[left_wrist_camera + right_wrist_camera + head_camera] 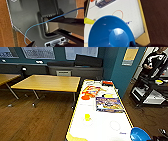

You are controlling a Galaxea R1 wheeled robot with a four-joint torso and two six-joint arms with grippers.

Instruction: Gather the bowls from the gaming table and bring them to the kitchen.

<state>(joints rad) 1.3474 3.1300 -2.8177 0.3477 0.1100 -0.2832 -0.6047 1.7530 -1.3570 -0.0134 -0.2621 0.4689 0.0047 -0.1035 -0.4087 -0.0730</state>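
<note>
grip comes first here, and i can't tell how firm it is: the right gripper (157, 138) shows as a dark shape at the near right corner of the gaming table (100, 122), tight against the rim of the blue bowl (139, 134), which from the right wrist view looks lifted and tilted over that corner, so i'd judge the bowl is held by its edge, though the fingers themselves can't be made out. the left gripper i can't judge either; its wrist view gives me robot bodywork, a thin blue cable (37, 25) and wooden floor. the blue bowl (110, 32) looks empty, just a shiny inside with light glinting off the bottom. the yellow bowl (87, 117) sits further up the white top, near the middle and towards the left edge, well apart from the blue one; what's in it i can't see. beyond it lie a printed game board (109, 104) and some orange pieces (86, 97). if the hold is only on the rim, the bowl could swing or slip out and drop past the yellow trim onto the floor. a reach for the yellow bowl could knock it along the slick top. a person (155, 62) stands by a black cart (147, 92) to the right, near enough to matter if the robot swings round that way.
</note>
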